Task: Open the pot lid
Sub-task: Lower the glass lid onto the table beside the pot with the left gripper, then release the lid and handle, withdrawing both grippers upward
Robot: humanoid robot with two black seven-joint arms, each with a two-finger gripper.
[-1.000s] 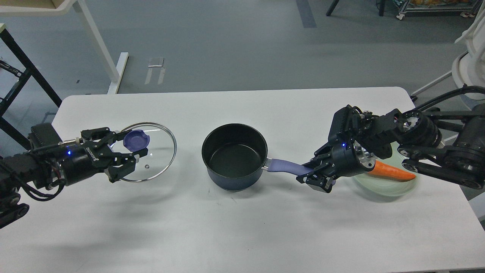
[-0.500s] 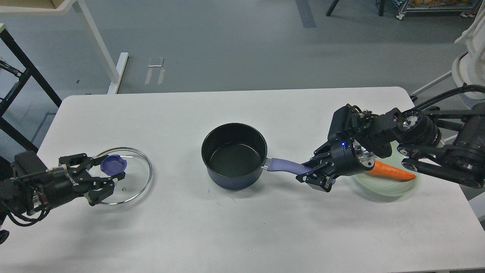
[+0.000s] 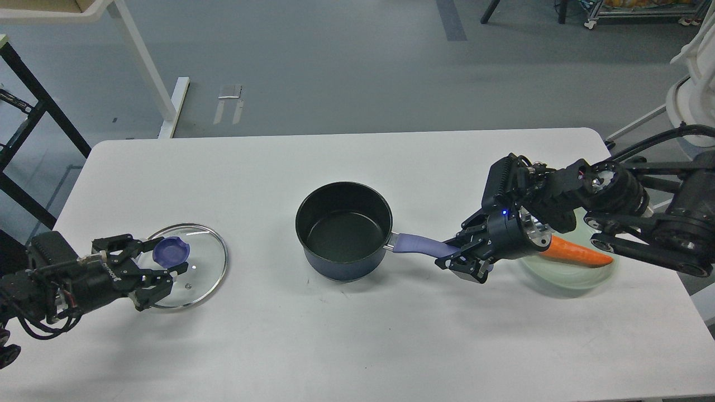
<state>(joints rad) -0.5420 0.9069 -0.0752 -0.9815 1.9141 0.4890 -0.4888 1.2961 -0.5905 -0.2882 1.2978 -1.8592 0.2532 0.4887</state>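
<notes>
The dark blue pot (image 3: 343, 230) stands uncovered in the middle of the white table, its inside empty. Its purple handle (image 3: 416, 244) points right. My right gripper (image 3: 459, 255) is shut on the end of that handle. The glass lid (image 3: 195, 273) with a purple knob (image 3: 172, 251) is low at the left of the table, well apart from the pot. My left gripper (image 3: 167, 258) has its fingers on either side of the knob and is letting go of it.
A pale green plate (image 3: 570, 273) with an orange carrot (image 3: 581, 254) sits at the right, partly under my right arm. The table's front edge is near the bottom of the view. A table leg and a black frame stand on the floor at the far left.
My left gripper has carried the lid left and down, away from the pot, to the table's left side. The right gripper and pot have hardly moved.
</notes>
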